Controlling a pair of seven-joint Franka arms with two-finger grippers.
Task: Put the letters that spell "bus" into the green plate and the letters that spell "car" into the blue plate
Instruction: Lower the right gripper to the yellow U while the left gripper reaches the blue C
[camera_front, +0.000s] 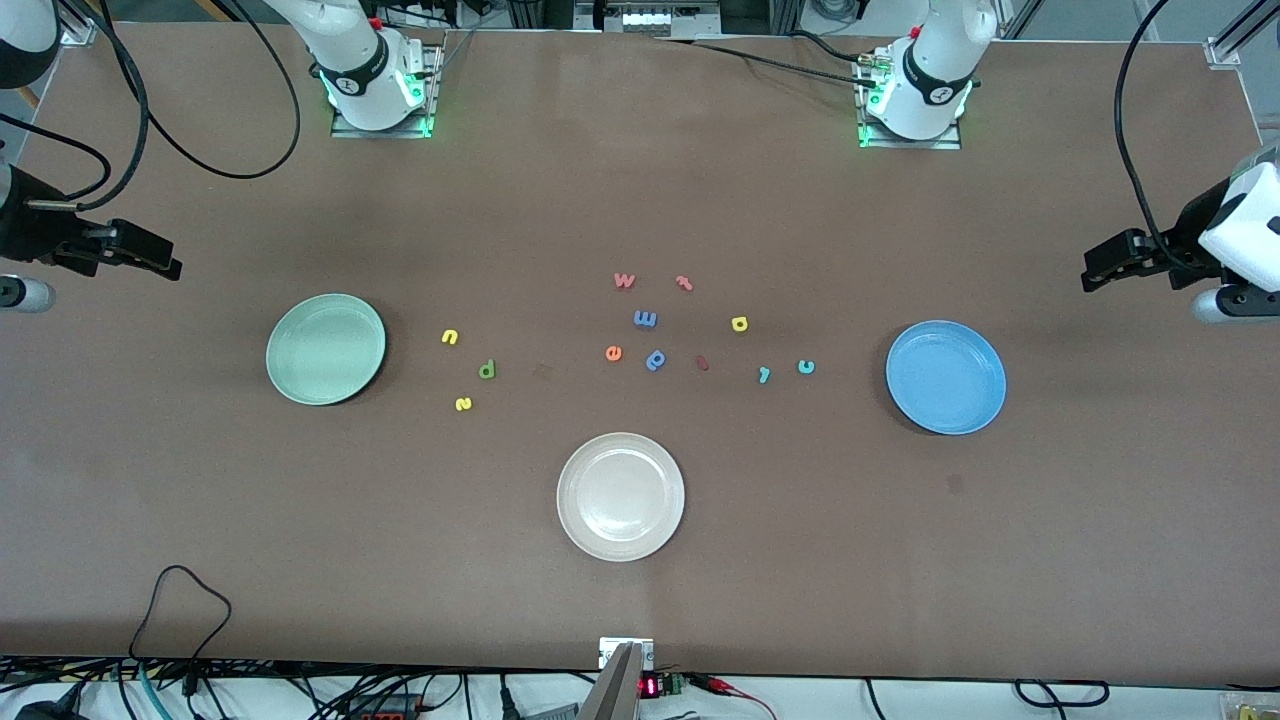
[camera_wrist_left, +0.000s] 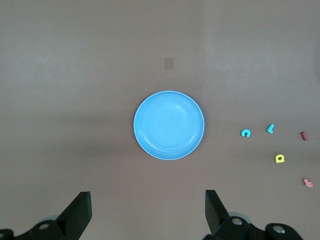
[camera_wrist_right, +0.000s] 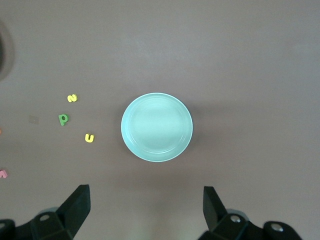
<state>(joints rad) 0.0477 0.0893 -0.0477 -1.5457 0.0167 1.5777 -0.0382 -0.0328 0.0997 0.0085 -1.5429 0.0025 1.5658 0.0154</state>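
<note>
Front view: small letters scattered on table (camera_front: 640, 200) among 3 plates (camera_front: 620, 497)

The table (camera_front: 640, 180) is a matt brown surface, smooth and faintly mottled. The green plate (camera_front: 325, 348), the blue plate (camera_front: 945, 377) and the cream plate (camera_front: 620, 496) show soft glossy highlights, perhaps glazed or plastic. The 3 "bus" letters (camera_front: 486, 370) look matt, like foam.
</note>
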